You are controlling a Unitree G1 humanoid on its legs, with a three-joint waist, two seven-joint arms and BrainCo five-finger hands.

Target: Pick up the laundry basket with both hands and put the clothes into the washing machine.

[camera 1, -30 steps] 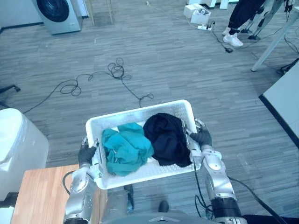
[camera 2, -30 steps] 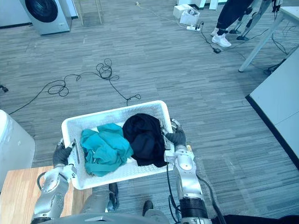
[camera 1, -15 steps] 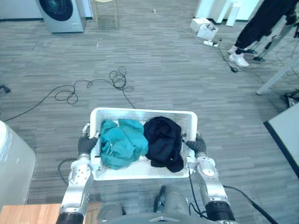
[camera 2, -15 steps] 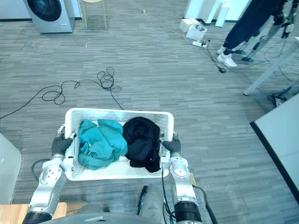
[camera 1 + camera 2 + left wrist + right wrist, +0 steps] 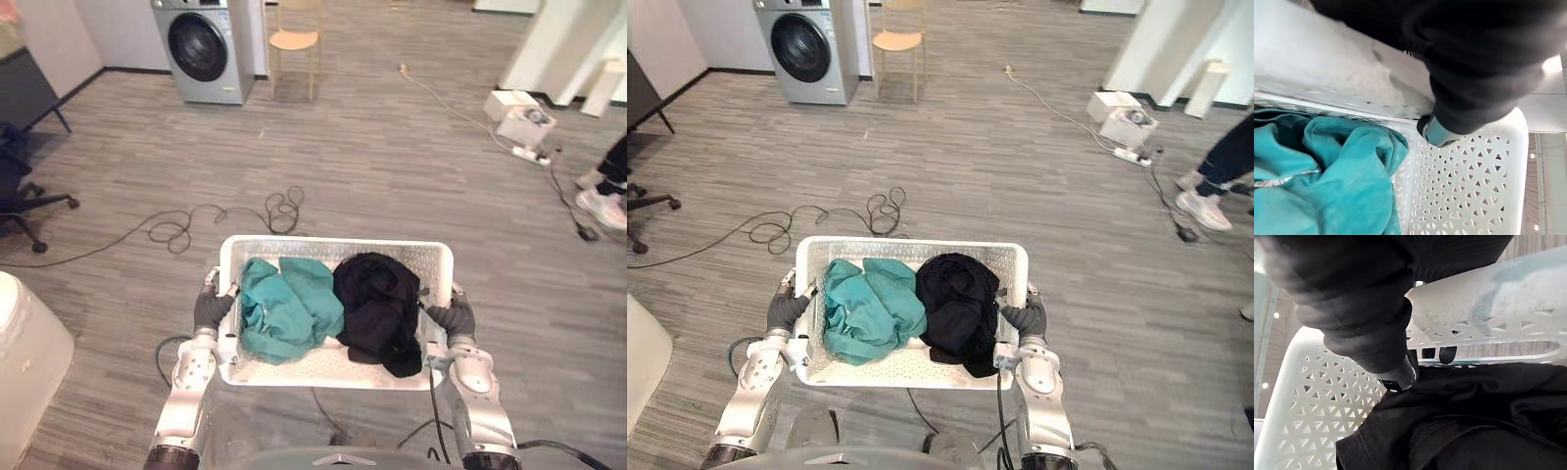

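I carry a white perforated laundry basket (image 5: 323, 250) in front of me, above the floor. A teal garment (image 5: 286, 308) fills its left half and a black garment (image 5: 380, 308) its right half. My left hand (image 5: 211, 309) grips the basket's left rim, its thumb hooked over the wall (image 5: 1437, 129). My right hand (image 5: 456, 318) grips the right rim in the same way, with the thumb inside beside the black garment (image 5: 1474, 421). The washing machine (image 5: 204, 49) stands far ahead at the back left, its round door closed.
A wooden chair (image 5: 293, 44) stands right of the washer. A black cable (image 5: 230, 215) coils on the floor between me and the machine. An office chair (image 5: 24, 191) is at the left, a white rounded object (image 5: 24, 367) at lower left, and a person's shoe (image 5: 605, 208) far right.
The camera has swung: the washing machine now sits nearer the middle of the back and larger. The basket stays level in both hands; the wooden table has left the picture.
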